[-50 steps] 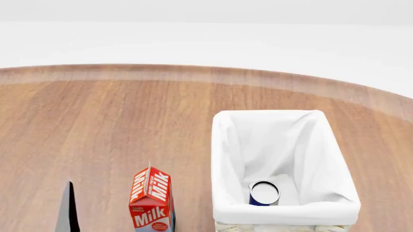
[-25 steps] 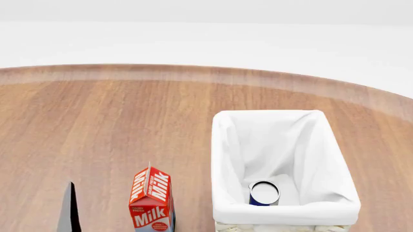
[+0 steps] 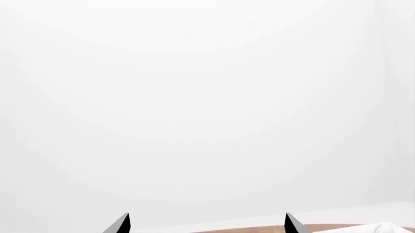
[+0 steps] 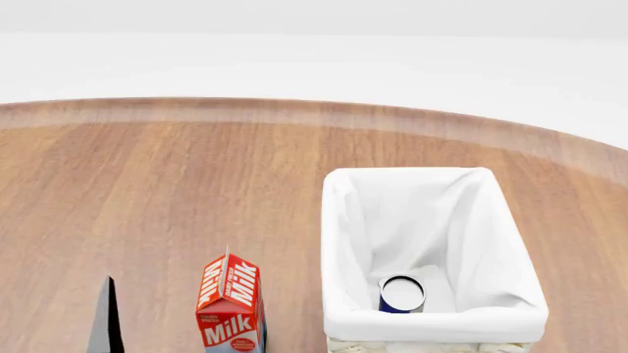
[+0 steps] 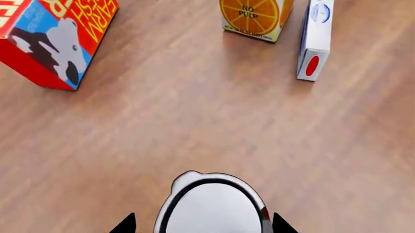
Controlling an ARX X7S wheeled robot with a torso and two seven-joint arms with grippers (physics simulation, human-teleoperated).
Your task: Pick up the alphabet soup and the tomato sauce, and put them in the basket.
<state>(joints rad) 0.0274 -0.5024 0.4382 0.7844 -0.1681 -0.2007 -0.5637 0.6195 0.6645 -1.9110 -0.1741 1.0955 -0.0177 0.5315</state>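
Two dark fingertips (image 5: pixel 124 225) of the right gripper (image 5: pixel 204 226) stood either side of a small cylindrical can with a silvery-white top and a sliver of red showing down its side, the tomato sauce (image 5: pixel 211 206). The can sat between them over the wooden tabletop (image 5: pixel 194 121). Narrow gaps showed on both sides. Could not tell whether the fingers were clamped on it or only straddling it.

Farther out on the wood in that wrist view:
- a red and blue carton with a cow printed on it (image 5: pixel 55 39)
- a yellow carton with an orange slice and "NO PULP" (image 5: pixel 255 17)
- just beside it, a slim white box with a red oval on its end (image 5: pixel 314 43)

Left gripper (image 3: pixel 206 224): tips well apart, nothing between them. It faced mostly blank white, with a thin strip of wood at the picture's edge.

Head view, near edge: a dark pointed finger of the left arm, then an upright red and white milk carton (image 4: pixel 231 307). To the right of the carton stood the rectangular cream wicker basket with a white cloth liner folded over its rim (image 4: pixel 339 243).

Inside the basket at its near end, upright on the liner, was the small blue-labelled can with a silvery-white top, the alphabet soup (image 4: pixel 402 293). Beyond the basket lay bare wood to the curved far rim of the table.
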